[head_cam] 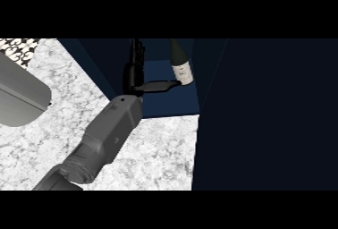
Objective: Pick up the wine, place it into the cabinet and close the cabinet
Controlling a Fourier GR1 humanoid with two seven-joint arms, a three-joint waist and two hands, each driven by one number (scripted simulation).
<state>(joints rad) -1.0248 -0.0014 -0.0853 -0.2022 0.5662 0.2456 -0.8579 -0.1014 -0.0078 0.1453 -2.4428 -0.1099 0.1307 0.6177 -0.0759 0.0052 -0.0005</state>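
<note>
Left hand (pixel 134 75), fingers straight, thumb touching the wine (pixel 183 71) standing neck-up inside the cabinet (pixel 169 105)

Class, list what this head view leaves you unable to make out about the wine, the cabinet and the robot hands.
Wine bottle: neck cut off by the view's upper edge.
Left robot hand: black against the dark cabinet; whether its thumb touches the bottle is unclear.
Right robot hand: shows nowhere.
Dark panel at right: door or wall unclear; it hides whatever lies beyond.
Grey object: cut off by the left edge.
</note>
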